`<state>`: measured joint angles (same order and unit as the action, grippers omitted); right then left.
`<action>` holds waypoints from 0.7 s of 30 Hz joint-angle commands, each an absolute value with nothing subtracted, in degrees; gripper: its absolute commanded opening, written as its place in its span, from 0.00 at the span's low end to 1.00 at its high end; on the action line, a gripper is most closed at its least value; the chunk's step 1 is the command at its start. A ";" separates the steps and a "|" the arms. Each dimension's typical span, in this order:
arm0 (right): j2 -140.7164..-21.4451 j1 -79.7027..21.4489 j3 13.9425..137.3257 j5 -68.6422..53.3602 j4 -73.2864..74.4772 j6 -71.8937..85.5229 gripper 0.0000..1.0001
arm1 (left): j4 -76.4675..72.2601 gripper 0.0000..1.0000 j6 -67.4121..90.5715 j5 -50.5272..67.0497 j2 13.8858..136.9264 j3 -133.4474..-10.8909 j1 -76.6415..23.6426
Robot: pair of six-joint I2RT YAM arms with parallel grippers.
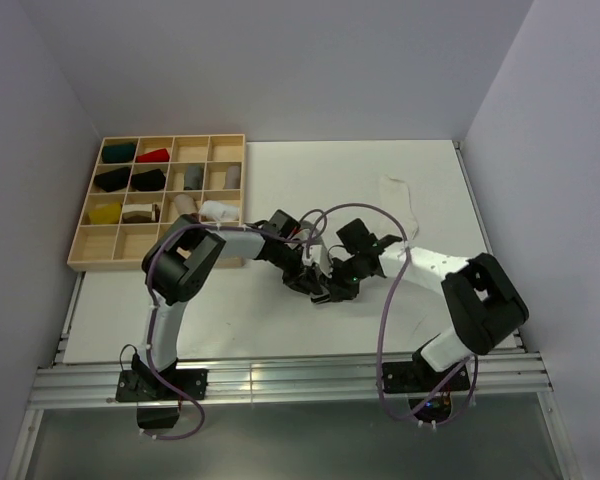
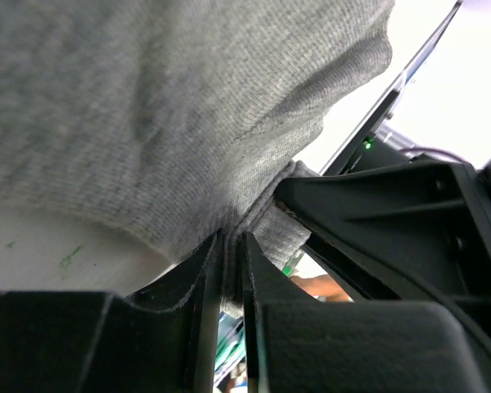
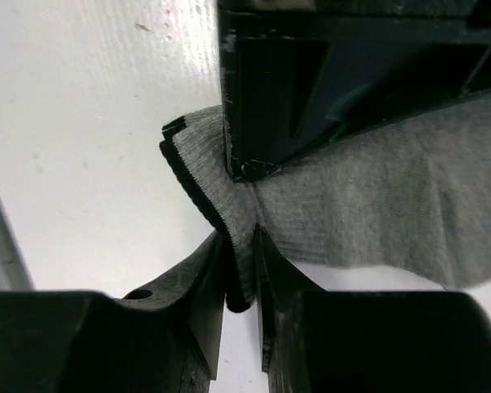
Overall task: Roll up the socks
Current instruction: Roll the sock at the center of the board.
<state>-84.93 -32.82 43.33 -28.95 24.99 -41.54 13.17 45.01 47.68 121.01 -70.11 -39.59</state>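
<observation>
The grey sock (image 2: 172, 123) fills the left wrist view; my left gripper (image 2: 233, 246) is shut on a fold of it. In the right wrist view the grey sock (image 3: 376, 196) shows its dark-edged cuff, and my right gripper (image 3: 241, 262) is shut on that cuff. In the top view both grippers meet at the table's middle, left gripper (image 1: 310, 270) and right gripper (image 1: 338, 280), and hide nearly all of the grey sock. The white sock (image 1: 400, 198) lies flat on the table behind the right arm.
A wooden compartment tray (image 1: 85, 250) stands at the back left with small red, green, black, yellow and grey cloth bundles. The white table (image 1: 230, 310) ends at a metal rail in front. Grey walls stand close on both sides.
</observation>
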 commanded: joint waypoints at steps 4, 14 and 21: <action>-95.33 -25.85 50.62 -36.99 40.41 -47.28 0.24 | 4.41 0.20 51.06 39.64 118.31 -64.00 -39.20; -111.60 -19.16 64.59 -45.26 58.87 -53.52 0.24 | -13.70 0.26 55.37 30.77 111.54 -54.76 -39.02; -117.23 -17.67 69.95 -44.47 62.83 -52.12 0.24 | -19.95 0.31 52.56 24.27 106.88 -51.16 -39.02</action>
